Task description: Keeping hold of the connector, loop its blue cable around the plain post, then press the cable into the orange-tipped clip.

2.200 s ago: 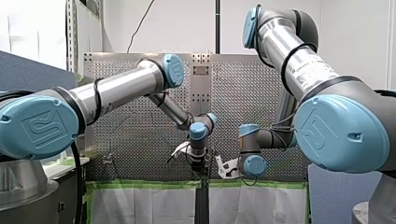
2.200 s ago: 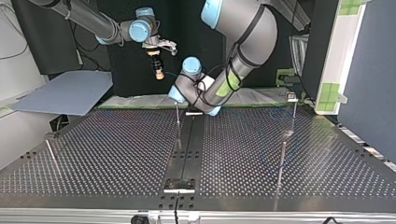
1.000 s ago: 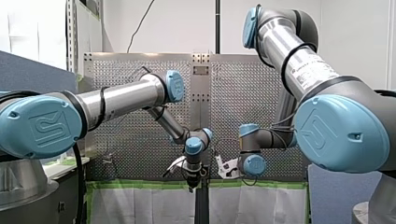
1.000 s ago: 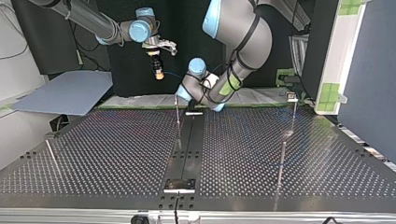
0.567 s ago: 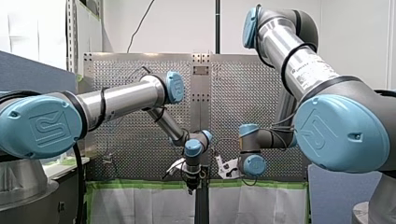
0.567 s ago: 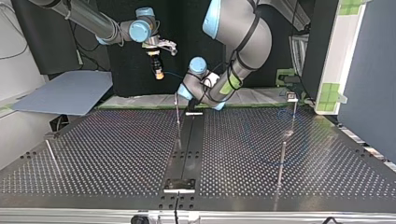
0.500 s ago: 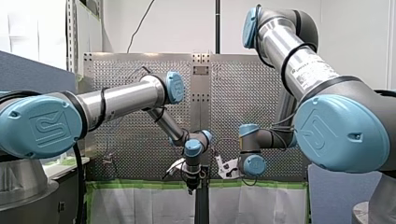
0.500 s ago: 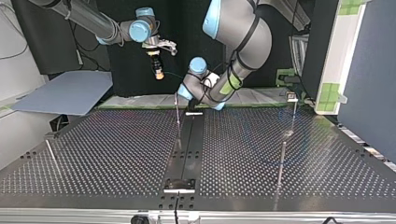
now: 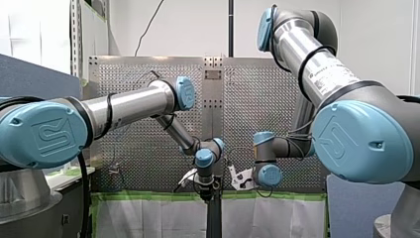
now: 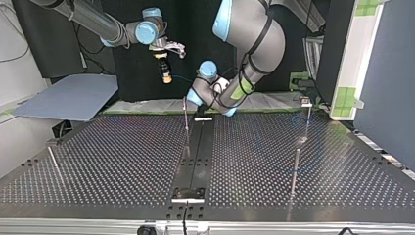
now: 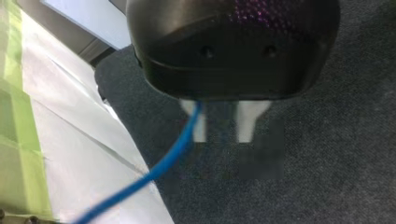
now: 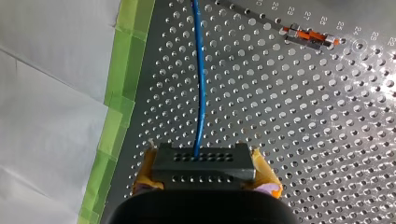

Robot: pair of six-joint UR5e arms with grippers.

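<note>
1. A perforated table (image 10: 122,161) fills the lower half of the top view, with a dark curtain (image 10: 132,58) behind it. A thin metal post (image 10: 186,122) stands at the frame's centre near the far edge, and others stand further out. I cannot tell which one is the plain post.
2. My right gripper (image 12: 203,169) is clenched on the dark connector (image 12: 205,158), with yellow pads on both its ends. In the top view it hangs above the far edge, upper left of centre.
3. The blue cable (image 12: 201,84) leaves the connector and runs straight ahead over the holes. The orange-tipped clip (image 12: 309,35) lies further ahead and off to one side, with no cable in it.
4. My left gripper (image 11: 224,135) has its pale fingers (image 11: 201,123) parted. The cable slips past one of them and does not look pinched. Under it are grey carpet (image 11: 327,154) and a white sheet (image 11: 70,140), so it hangs off the table's edge.
5. No turn around any post shows, so the looping looks barely begun.
6. To do it well:
   - Keep the right grip firm and nearly motionless.
   - Use the left fingers as a loose sliding guide.
   - Carry the cable low and wide around the post.
   - Feed slack so the connector is never tugged.
   - Keep tension light until the cable sits over the clip.
</note>
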